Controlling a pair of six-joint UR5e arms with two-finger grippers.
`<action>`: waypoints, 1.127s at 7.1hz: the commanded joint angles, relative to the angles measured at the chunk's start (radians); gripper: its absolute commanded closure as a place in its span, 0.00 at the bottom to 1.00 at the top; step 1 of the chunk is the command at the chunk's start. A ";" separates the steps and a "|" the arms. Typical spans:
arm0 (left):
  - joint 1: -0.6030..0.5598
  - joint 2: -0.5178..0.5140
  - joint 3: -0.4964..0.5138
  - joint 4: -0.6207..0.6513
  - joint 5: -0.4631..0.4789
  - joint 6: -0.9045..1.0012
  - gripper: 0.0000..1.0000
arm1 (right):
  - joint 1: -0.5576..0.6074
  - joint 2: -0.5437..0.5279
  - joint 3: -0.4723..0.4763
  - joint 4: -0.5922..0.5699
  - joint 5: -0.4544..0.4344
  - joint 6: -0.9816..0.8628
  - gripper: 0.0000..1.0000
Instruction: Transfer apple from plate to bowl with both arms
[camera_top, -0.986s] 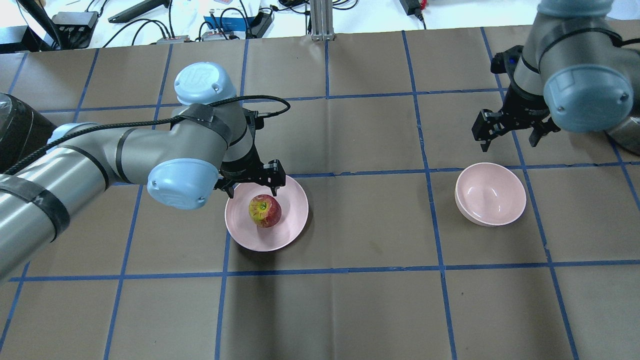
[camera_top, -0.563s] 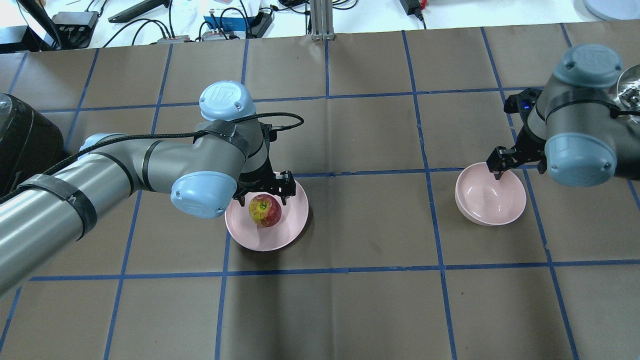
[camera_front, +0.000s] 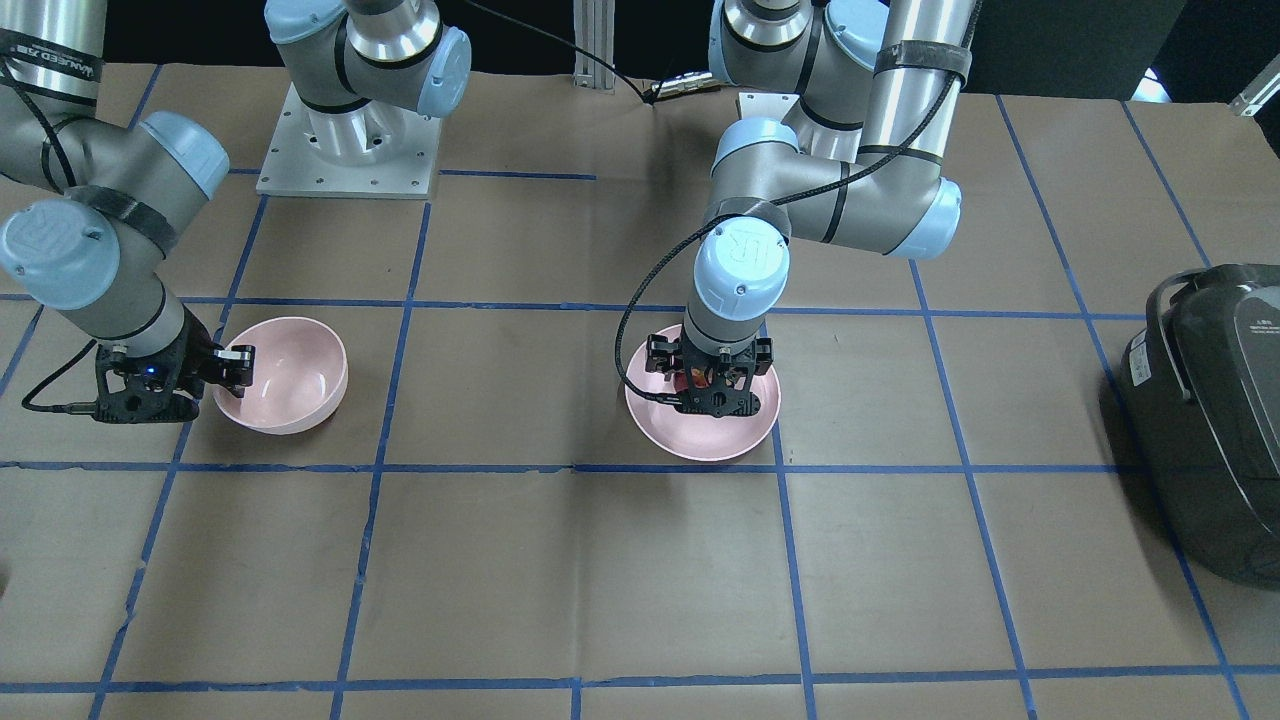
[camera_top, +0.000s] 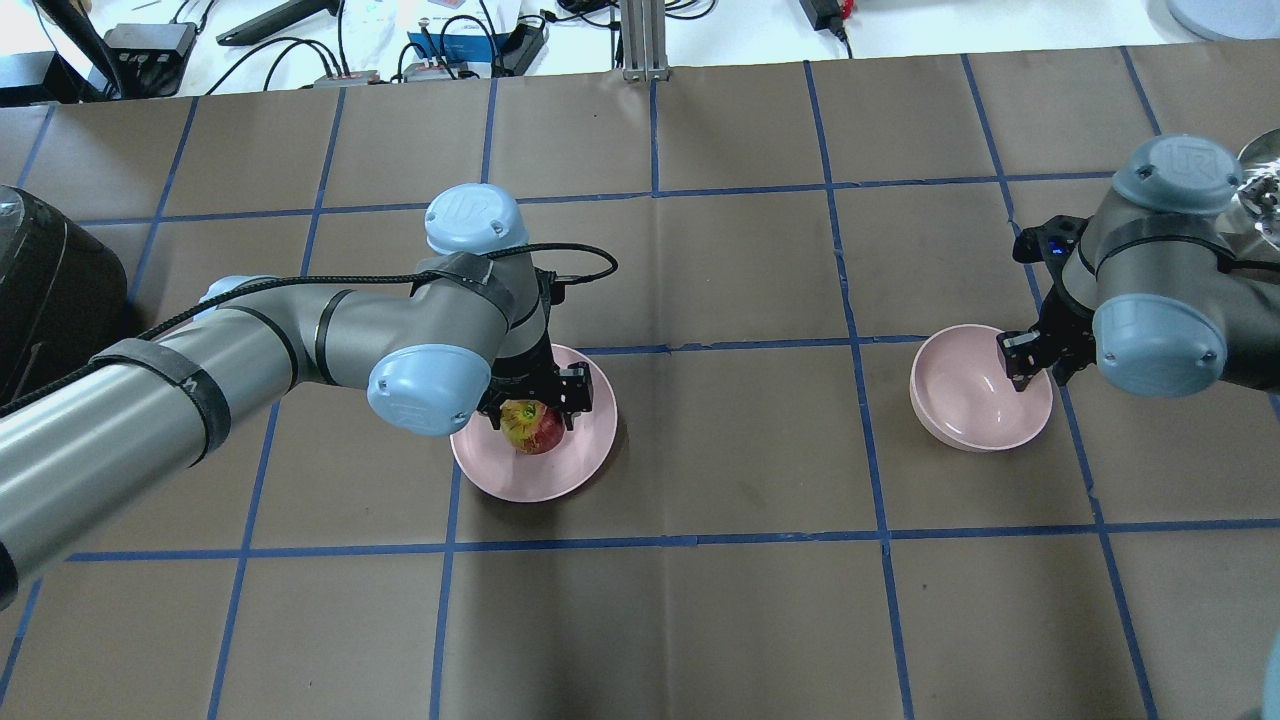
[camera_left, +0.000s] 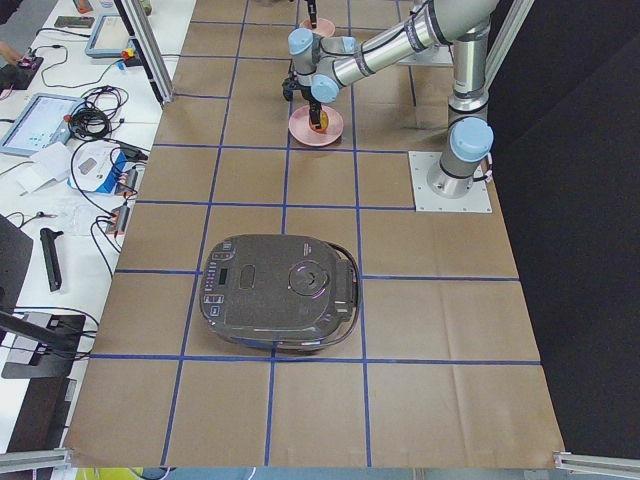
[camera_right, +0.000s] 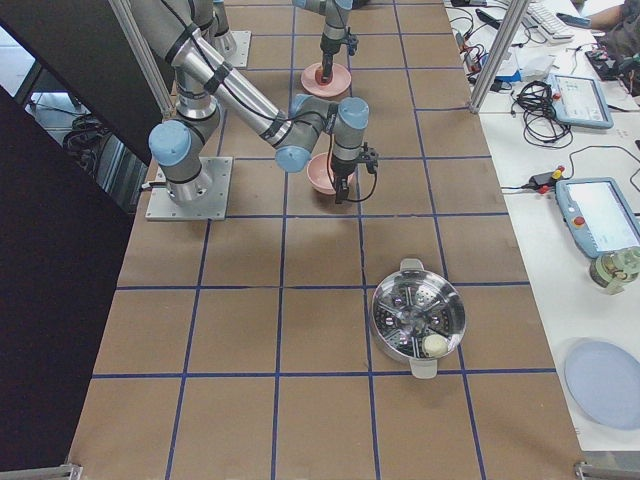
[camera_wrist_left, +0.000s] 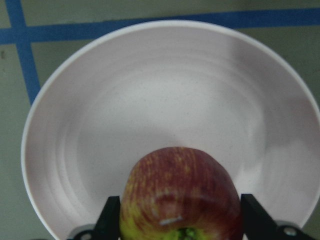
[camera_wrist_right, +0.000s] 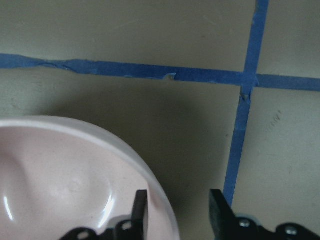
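Observation:
The red apple (camera_top: 530, 428) lies on the flat pink plate (camera_top: 545, 475), left of centre. My left gripper (camera_top: 532, 405) is down over it, open. In the left wrist view the fingertips (camera_wrist_left: 111, 215) flank the apple (camera_wrist_left: 182, 195) closely on both sides, and it rests on the plate (camera_wrist_left: 150, 100). In the front view the gripper (camera_front: 712, 385) hides most of the apple. The pink bowl (camera_top: 970, 400) stands at the right, empty. My right gripper (camera_top: 1035, 368) is open and straddles the bowl's right rim (camera_wrist_right: 65, 175), one finger inside and one outside.
A black rice cooker (camera_top: 50, 290) stands at the table's left end. A metal steamer pot (camera_right: 418, 320) stands beyond the bowl at the right end. Cables and devices (camera_top: 300, 40) and an aluminium post (camera_top: 645, 40) line the far edge.
My left gripper came almost straight down to straddle the apple. My right gripper dropped from above and behind the bowl onto its right rim.

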 joint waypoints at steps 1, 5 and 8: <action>0.002 0.007 0.016 -0.004 0.001 0.015 0.83 | 0.000 -0.026 -0.040 0.108 0.116 0.032 1.00; -0.024 0.128 0.326 -0.403 0.032 -0.025 0.84 | 0.205 -0.056 -0.112 0.227 0.359 0.343 0.96; -0.040 0.161 0.363 -0.403 0.035 -0.071 0.84 | 0.247 -0.016 -0.091 0.208 0.485 0.408 0.96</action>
